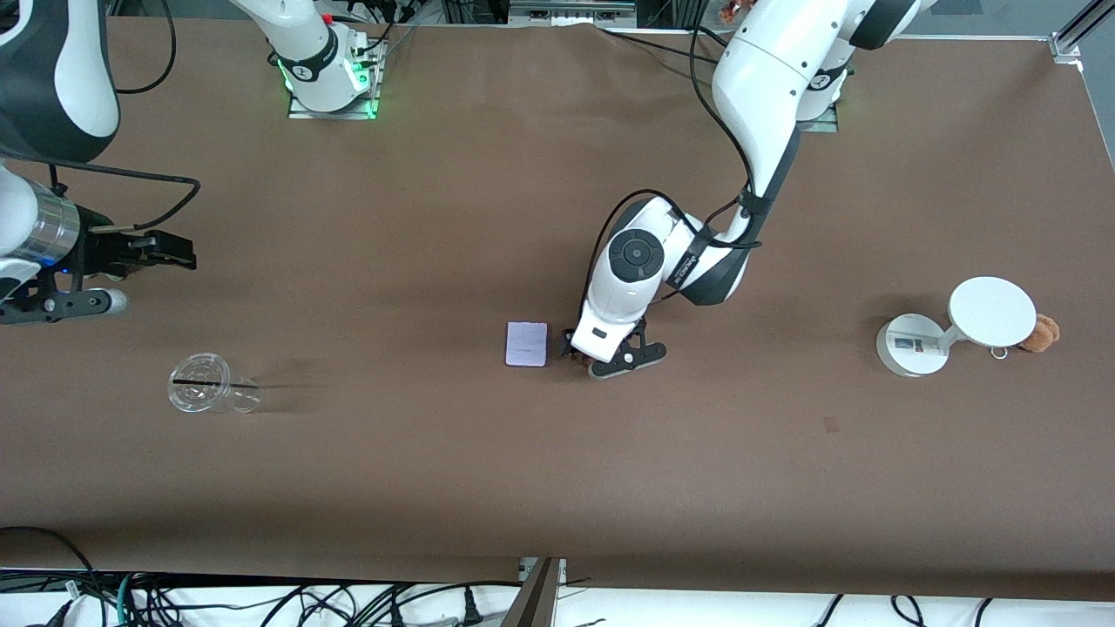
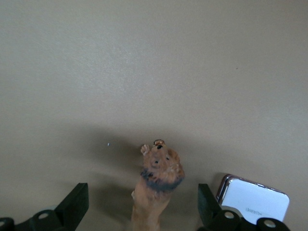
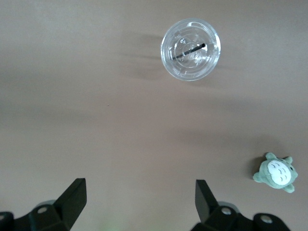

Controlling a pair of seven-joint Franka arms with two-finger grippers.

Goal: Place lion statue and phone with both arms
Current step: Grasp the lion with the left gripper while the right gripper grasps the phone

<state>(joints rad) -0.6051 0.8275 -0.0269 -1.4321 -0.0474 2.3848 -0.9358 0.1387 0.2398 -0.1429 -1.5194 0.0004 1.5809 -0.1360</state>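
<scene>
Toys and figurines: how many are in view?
3: lion statue between the open left gripper's fingers beside the phone; tan plush by the stand; green plush under the right gripper.

phone (image 1: 527, 344) beside lion statue (image 2: 156, 185), statue between open left hand (image 2: 142, 204) fingers

Hidden and cropped parts

In the front view the lion statue (image 2: 158, 185) is covered by the left arm's wrist, and its rear is cut off by the left wrist picture's edge. The phone (image 2: 254, 203) is partly masked there by a finger of the left gripper (image 2: 139, 204). The plush toy (image 1: 1040, 333) is half hidden by the stand (image 1: 911, 346).
</scene>
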